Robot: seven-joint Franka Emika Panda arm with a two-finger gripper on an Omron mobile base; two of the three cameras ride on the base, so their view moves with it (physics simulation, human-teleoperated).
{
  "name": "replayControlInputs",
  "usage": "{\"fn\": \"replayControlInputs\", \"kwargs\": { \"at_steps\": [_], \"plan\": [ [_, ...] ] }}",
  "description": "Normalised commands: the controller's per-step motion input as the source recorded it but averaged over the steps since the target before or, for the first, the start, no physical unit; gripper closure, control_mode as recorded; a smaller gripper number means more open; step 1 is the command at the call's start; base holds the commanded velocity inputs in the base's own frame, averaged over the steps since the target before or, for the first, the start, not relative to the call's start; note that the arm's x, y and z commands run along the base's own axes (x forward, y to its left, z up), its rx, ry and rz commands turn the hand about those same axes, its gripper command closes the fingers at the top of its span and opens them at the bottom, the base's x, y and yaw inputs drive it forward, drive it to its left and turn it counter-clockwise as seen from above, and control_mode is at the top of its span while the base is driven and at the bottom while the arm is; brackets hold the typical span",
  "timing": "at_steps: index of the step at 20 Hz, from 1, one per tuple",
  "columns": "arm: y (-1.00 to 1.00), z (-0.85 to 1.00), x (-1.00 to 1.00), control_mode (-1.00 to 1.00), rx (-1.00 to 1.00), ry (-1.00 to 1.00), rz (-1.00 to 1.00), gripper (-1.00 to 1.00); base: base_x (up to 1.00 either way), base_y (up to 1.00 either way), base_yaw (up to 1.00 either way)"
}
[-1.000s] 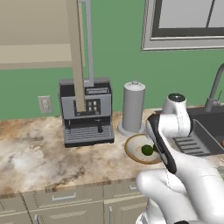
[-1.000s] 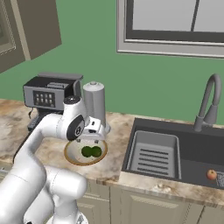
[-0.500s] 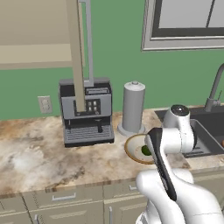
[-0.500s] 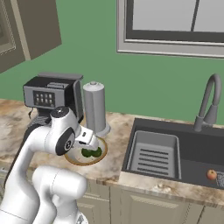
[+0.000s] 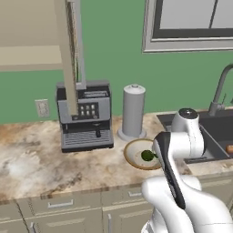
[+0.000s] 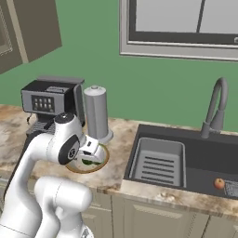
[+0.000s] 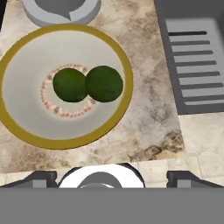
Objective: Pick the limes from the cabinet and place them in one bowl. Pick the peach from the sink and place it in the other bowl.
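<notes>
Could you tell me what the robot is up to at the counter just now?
Both limes lie side by side, touching, in the shallow tan-rimmed bowl on the counter beside the sink. The arm's hand hangs above that bowl, looking down into it. The peach sits in the sink basin, not yet picked up.

**Lime in the shallow bowl, arm in front**

On the marbled counter (image 5: 41,154) sits the shallow tan-rimmed bowl (image 5: 133,154), with one dark green lime (image 5: 147,155) showing in it, just beside the white arm (image 5: 175,150) that partly covers the bowl's right side. Behind the bowl stands a grey paper towel holder (image 5: 133,111), and to its left a coffee machine (image 5: 86,116). The open cabinet (image 5: 32,43) hangs at upper left. At right, the sink (image 5: 218,132) holds the peach (image 5: 230,148) at the frame's edge.
</notes>
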Motion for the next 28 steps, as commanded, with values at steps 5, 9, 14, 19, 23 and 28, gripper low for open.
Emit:
{"fn": "replayControlInputs", "kwargs": {
  "at_steps": [5,9,14,19,23,28],
  "plan": [
    [0.00,0.00,0.00,1.00,0.00,0.00,0.00,-1.00,0.02,-0.58,0.00],
    [0.00,0.00,0.00,1.00,0.00,0.00,0.00,-1.00,0.00,-0.69,0.00],
    [0.00,0.00,0.00,1.00,0.00,0.00,0.00,-1.00,0.04,-0.63,0.01],
    [0.00,0.00,0.00,1.00,0.00,0.00,0.00,-1.00,0.10,-0.65,0.00],
    [0.00,0.00,0.00,1.00,0.00,0.00,0.00,-1.00,0.17,-0.74,0.01],
    [0.00,0.00,0.00,1.00,0.00,0.00,0.00,-1.00,0.27,-0.77,0.03]
  ]
}}
